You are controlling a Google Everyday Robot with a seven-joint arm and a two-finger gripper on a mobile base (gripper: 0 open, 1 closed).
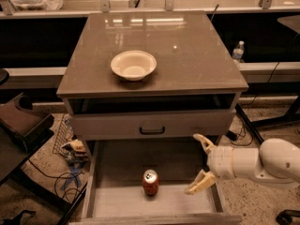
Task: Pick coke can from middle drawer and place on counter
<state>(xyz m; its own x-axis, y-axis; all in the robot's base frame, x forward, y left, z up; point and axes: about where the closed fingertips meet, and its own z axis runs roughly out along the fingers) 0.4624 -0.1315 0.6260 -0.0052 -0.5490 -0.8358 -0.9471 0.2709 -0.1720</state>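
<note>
The coke can [150,182] stands upright on the pale bottom of the open middle drawer [117,203], near its centre front. My gripper [198,163] is open, its two cream fingers spread wide, over the drawer's right side, to the right of the can and apart from it. The white arm reaches in from the right edge. The counter [187,55] is the glossy grey-brown top of the cabinet above.
A cream bowl [133,65] sits on the counter left of centre. A closed drawer front with a black handle [152,130] is above the open drawer. A water bottle [238,51] stands on the ledge at right. Cables and clutter [70,153] lie on the floor at left.
</note>
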